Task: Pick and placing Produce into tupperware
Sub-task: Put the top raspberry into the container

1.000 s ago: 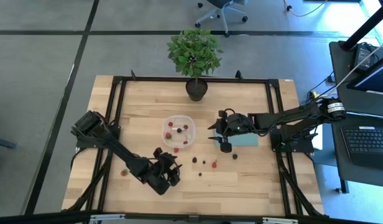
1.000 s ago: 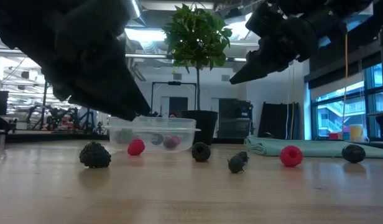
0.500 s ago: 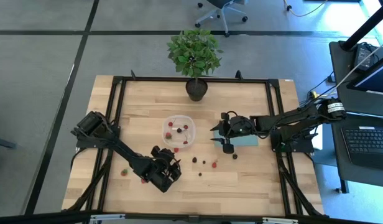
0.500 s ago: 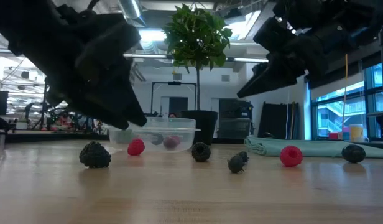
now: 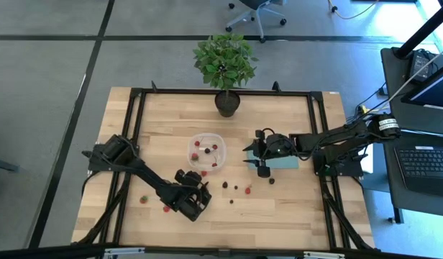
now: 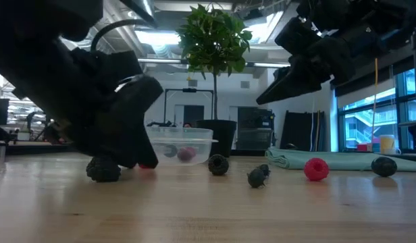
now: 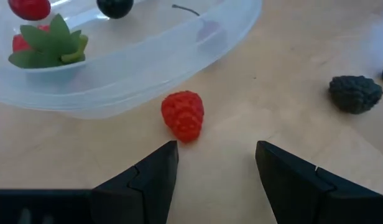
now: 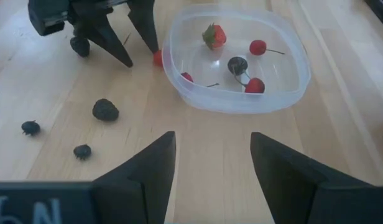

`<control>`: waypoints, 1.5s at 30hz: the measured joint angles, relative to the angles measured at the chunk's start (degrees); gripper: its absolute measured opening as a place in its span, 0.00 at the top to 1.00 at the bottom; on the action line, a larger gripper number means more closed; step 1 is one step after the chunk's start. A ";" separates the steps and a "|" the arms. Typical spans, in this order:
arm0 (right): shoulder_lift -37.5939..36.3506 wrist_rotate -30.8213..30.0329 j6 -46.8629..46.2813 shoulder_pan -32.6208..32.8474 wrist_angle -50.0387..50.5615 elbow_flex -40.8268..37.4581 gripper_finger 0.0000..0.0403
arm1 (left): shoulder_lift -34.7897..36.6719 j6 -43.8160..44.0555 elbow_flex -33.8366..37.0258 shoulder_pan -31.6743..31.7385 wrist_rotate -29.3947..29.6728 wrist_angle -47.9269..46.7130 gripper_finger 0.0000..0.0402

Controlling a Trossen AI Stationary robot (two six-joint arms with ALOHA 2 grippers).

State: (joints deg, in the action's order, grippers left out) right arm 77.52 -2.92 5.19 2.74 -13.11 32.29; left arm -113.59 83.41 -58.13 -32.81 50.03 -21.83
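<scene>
Here the left gripper (image 7: 213, 165), jaws apart and empty, points at a red raspberry (image 7: 183, 116) lying just beside the tupperware (image 7: 148, 62) wall; it should probably advance straight, straddle the berry and close gently without nudging the container, while the right gripper (image 8: 210, 155) hovers open, well apart

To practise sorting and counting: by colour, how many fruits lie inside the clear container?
Red fruits: 4
Dark fruits: 1
Total in the tupperware: 5
</scene>
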 joint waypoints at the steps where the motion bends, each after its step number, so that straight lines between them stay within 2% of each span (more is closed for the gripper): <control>1: 0.00 0.00 0.00 0.00 -0.02 0.00 0.48 | -0.11 -0.18 -0.02 0.19 0.23 0.03 0.48; 11: 0.00 0.00 0.05 0.00 0.41 0.00 0.48 | -0.12 -1.33 -0.02 2.51 -0.80 -0.17 0.48; 29: 0.00 0.02 -0.01 0.00 0.96 0.02 0.48 | -0.13 0.02 0.09 2.20 -1.40 2.42 0.48; 40: 0.00 0.02 -2.11 0.00 0.96 0.04 0.48 | -0.14 6.32 0.02 2.50 -1.04 1.75 0.48; 45: 0.00 0.03 -5.77 0.00 0.92 0.07 0.48 | -0.14 6.89 -0.02 2.75 -1.16 1.62 0.48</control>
State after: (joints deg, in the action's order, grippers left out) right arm 77.52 -2.89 -0.59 2.74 -12.19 32.36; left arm -113.73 90.30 -58.15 -30.06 48.87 -20.21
